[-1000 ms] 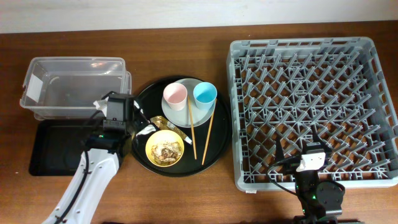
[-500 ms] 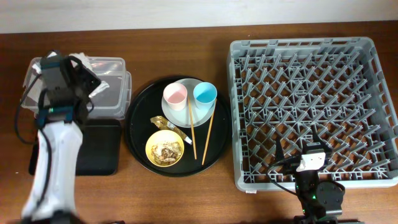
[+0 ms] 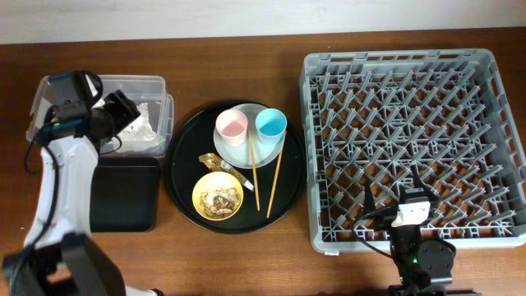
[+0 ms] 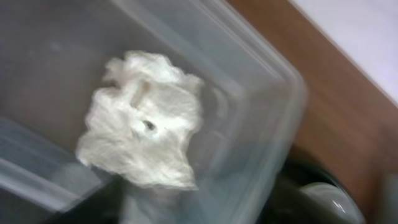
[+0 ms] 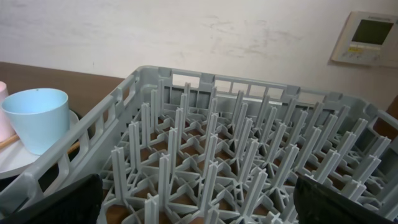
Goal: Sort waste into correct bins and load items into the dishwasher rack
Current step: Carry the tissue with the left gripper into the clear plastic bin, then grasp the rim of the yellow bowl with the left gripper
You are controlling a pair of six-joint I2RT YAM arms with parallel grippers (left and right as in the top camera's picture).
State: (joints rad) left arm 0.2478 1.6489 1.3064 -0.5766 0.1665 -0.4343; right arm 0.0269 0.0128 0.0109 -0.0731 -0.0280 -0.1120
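one crumpled white paper napkin in clear rectangular plastic box under left hand, opening untellable; lift straight out.

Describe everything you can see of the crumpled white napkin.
The crumpled white paper napkin is a loose, wrinkled wad of soft-looking tissue with a small dark spot near its middle. It lies inside the clear plastic box, toward the box's right end in the overhead view, apparently resting on the floor close to a wall. In the left wrist view, only the box seems to touch it.
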